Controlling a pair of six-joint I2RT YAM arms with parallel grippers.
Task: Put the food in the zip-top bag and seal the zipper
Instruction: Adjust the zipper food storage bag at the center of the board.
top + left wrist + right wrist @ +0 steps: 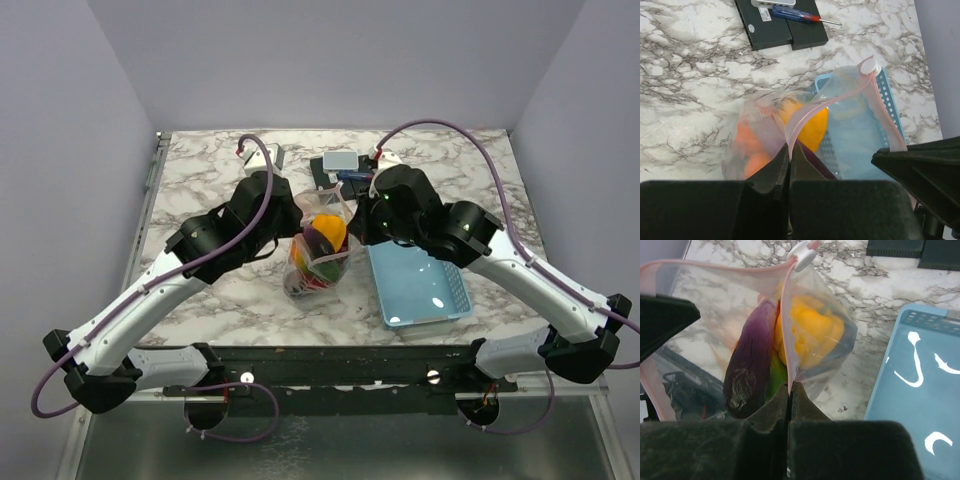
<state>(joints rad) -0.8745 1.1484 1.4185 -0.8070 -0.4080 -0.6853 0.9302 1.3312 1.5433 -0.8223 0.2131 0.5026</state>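
The marble table [200, 190] is seen whole only in the top view, where the light-blue basket [420, 285] lies right of centre. Just left of it, near the table's middle, the zip-top bag [298, 282] is held upright between the two arms; whether its bottom rests on the table cannot be told. The food [328, 235] is seen inside the bag. A yellow piece [812, 332], a dark purple piece [747, 370] and a sliver of green [773, 372] are shown by the right wrist view, and an orange piece [747, 145] by the left wrist view and the top view. The zipper [807, 116] is pinched at two places: the left end effector [789, 150] is clamped fully closed on it, and the right end effector [789, 387] likewise. In the top view the right end effector's fingertips are seen at the bag's edge. A black box [782, 25] at the far side is cut off by the frame edge, with a screwdriver [795, 13] lying on it. The white slider [801, 252] is seen at the strip's far end.
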